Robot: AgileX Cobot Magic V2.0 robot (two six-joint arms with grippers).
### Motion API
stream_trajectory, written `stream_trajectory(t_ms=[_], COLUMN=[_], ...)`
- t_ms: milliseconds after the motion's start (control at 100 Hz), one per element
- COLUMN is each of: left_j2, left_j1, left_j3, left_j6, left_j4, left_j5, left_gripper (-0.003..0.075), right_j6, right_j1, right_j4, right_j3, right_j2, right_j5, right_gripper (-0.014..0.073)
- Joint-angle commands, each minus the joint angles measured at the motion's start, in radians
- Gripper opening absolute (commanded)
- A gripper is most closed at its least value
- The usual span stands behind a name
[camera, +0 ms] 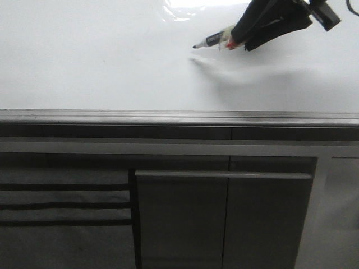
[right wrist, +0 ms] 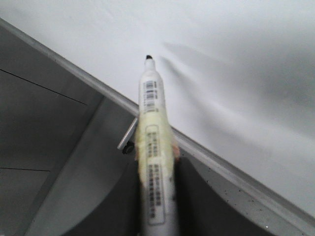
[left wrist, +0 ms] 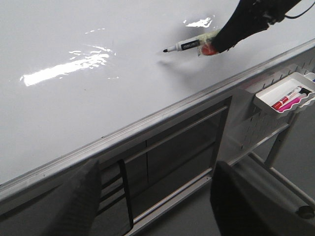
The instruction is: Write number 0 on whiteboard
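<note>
The whiteboard (camera: 101,61) is glossy white with a grey metal frame edge along its lower side; it also shows in the left wrist view (left wrist: 98,98) and the right wrist view (right wrist: 236,73). No number 0 shows on it. My right gripper (camera: 241,38) is shut on a white marker (camera: 216,40) with a black tip, wrapped in yellowish tape; it also shows in the left wrist view (left wrist: 184,45) and the right wrist view (right wrist: 153,147). The tip is close to the board; whether it touches I cannot tell. My left gripper (left wrist: 152,196) is open and empty below the board's frame.
Grey cabinet panels (camera: 224,218) and a rail lie below the board's frame (camera: 179,117). A white tray (left wrist: 285,96) with red and pink markers hangs at the board's right side. Glare patches (left wrist: 64,69) lie on the board.
</note>
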Motion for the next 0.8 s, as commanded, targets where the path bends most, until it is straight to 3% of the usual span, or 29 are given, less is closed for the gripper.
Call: stream_trajectory(t_ms=[0, 120, 280, 540, 790], left_j2=[0.001, 0.001, 0.001, 0.001, 0.001], left_j1=[0.002, 0.002, 0.002, 0.002, 0.002], left_j3=[-0.026, -0.026, -0.026, -0.026, -0.026], left_j6=[-0.012, -0.012, -0.012, -0.012, -0.012], left_j4=[-0.014, -0.014, -0.009, -0.009, -0.009], left_j5=[-0.081, -0.082, -0.082, -0.082, -0.082], left_gripper=[0.0442, 0.0442, 0.0442, 0.0442, 0.0442], right_j6=[-0.004, 0.016, 0.139, 0.142, 0.142], right_j1=[-0.005, -0.005, -0.018, -0.032, 0.049], right_j4=[0.02, -0.035, -0.233, -0.2, -0.197], right_j3=[-0.07, -0.084, -0.092, -0.19, -0.213], right_j2=[0.021, 0.062, 0.047, 0.0, 0.042], right_j5=[0.017, 0.081, 0.102, 0.077, 0.061], right_gripper=[0.0017, 0.0017, 0.0017, 0.0017, 0.0017])
